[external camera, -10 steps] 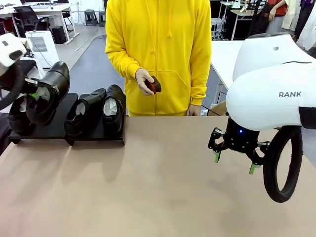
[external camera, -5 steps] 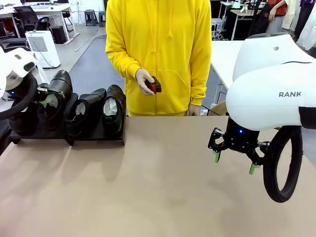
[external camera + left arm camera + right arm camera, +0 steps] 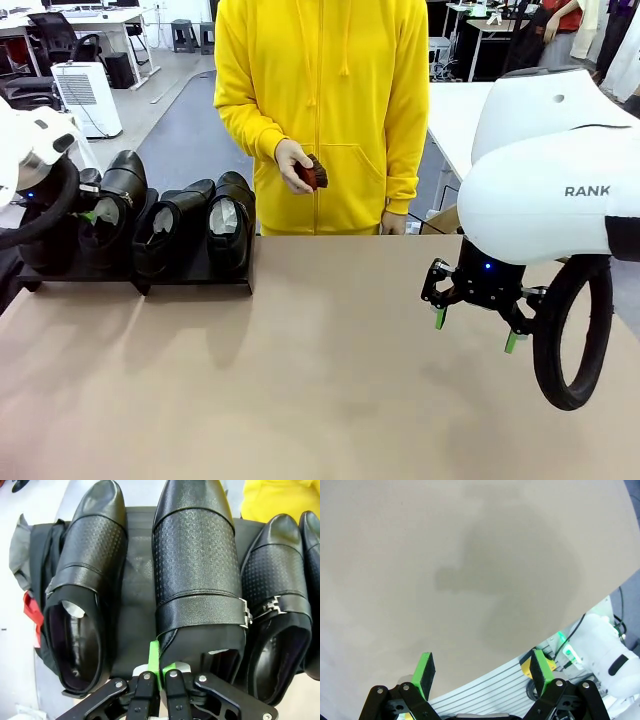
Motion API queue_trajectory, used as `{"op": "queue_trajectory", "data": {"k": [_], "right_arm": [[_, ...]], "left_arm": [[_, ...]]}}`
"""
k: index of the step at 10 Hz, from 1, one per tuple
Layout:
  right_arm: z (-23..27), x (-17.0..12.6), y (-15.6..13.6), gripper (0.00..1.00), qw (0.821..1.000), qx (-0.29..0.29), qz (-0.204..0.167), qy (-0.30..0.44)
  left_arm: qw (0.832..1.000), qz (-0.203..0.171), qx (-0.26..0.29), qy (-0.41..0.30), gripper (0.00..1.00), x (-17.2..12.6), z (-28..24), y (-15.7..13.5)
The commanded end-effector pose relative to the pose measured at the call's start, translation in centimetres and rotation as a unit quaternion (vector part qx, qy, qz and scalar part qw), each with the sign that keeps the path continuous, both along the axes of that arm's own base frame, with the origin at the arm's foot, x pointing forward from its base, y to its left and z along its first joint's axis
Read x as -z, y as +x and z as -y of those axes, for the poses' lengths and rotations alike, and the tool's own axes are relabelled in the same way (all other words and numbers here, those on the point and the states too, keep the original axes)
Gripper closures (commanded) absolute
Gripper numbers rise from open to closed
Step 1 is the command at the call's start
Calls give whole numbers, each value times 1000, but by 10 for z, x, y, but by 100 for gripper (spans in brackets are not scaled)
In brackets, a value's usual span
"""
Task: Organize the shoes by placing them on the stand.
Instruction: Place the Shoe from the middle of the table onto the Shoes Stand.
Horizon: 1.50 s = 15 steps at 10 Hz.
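Four glossy black shoes stand in a row on the low black stand [image 3: 195, 272] at the table's far left. My left gripper [image 3: 92, 212] is shut on the heel rim of the second shoe [image 3: 118, 195], which sits between the leftmost shoe [image 3: 40, 245] and the right pair [image 3: 172, 228] [image 3: 230, 218]. In the left wrist view my green pads [image 3: 155, 662] pinch that shoe [image 3: 197, 580] at its opening, and the stand [image 3: 135, 605] shows beneath it. White paper shows inside the shoes. My right gripper [image 3: 475, 327] hangs open and holds nothing above the table's right side; its fingers [image 3: 425, 669] stand wide apart.
A person in a yellow hoodie stands at the far side holding a small brown brush [image 3: 313, 172] in one hand. The brown tabletop [image 3: 320, 380] stretches bare from the stand to the right arm. A red and grey cloth [image 3: 31, 620] lies left of the stand.
My left gripper has brought the held shoe down from a raised, tilted pose into the gap on the stand. The right arm and the person have stayed still.
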State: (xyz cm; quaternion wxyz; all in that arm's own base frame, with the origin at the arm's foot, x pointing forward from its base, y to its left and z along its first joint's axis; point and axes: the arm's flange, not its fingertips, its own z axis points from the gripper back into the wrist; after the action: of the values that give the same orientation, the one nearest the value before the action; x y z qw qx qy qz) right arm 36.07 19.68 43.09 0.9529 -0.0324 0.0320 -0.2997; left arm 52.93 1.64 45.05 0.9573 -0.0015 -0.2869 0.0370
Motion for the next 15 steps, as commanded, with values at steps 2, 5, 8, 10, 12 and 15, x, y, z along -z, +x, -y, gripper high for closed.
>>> {"op": "queue_trajectory", "data": {"k": [2, 5, 8, 10, 12, 15], "right_arm": [[3, -2, 2, 0, 1000, -8, 4, -6], [3, -2, 2, 0, 1000, -8, 4, -6], [3, -2, 2, 0, 1000, -8, 4, -6], [3, -2, 2, 0, 1000, -8, 4, -6], [3, -2, 2, 0, 1000, -8, 4, -6], [3, -2, 2, 0, 1000, -8, 4, -6]], "left_arm": [[1000, 11, -13, 13, 84, -5, 4, 11], [1000, 13, -23, 16, 28, 2, 1, 16], [999, 27, -25, 26, 0, -12, 6, 4], [997, 58, -25, 45, 0, -40, 13, -15], [998, 23, -34, 40, 0, -58, 8, -30], [1000, -14, -17, -11, 0, -78, 0, -67]]}}
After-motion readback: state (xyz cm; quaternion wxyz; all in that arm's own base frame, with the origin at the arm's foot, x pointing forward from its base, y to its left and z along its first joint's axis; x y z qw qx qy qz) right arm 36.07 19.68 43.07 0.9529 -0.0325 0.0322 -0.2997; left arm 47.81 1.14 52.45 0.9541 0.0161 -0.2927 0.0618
